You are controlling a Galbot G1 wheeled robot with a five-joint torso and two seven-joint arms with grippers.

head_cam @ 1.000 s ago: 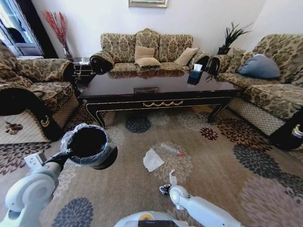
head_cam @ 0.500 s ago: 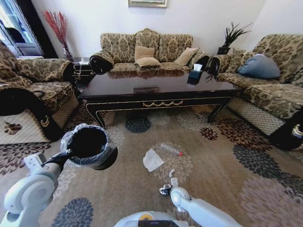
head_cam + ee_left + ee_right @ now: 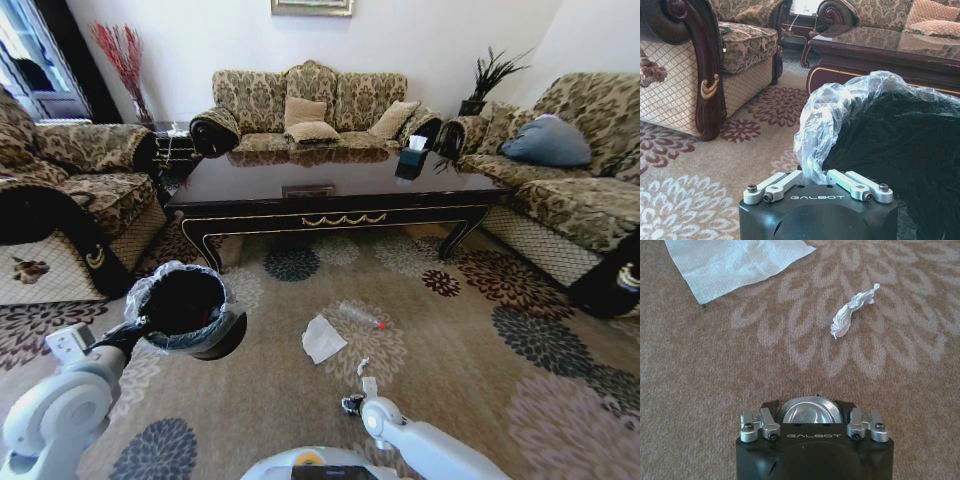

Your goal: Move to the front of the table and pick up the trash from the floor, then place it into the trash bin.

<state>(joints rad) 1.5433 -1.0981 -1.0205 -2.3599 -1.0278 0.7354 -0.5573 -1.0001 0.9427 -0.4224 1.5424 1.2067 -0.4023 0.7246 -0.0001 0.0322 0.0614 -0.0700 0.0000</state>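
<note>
My left gripper [image 3: 137,329] is shut on the rim of the black trash bin [image 3: 185,302], holding it above the floor [image 3: 480,350]; its crinkled liner [image 3: 840,107] bulges over the gripper [image 3: 813,176]. Low at the front, my right gripper [image 3: 351,405] is closing on a small silvery can [image 3: 809,414]. Trash on the carpet: a white paper sheet [image 3: 322,338] [image 3: 732,262], a clear bottle with a red cap [image 3: 362,317] and a small crumpled scrap [image 3: 362,366] [image 3: 850,312]. The dark table [image 3: 330,217] stands just beyond.
Patterned sofas surround the table: one at the back [image 3: 310,105], an armchair on the left [image 3: 70,190] [image 3: 695,65] and a sofa on the right [image 3: 570,180]. A tissue box [image 3: 411,160] sits on the tabletop. Open carpet lies to the right of the trash.
My right gripper has drawn back slightly toward me, and the small crumpled scrap now lies apart from it on the carpet. The left arm with the bin has shifted a little left.
</note>
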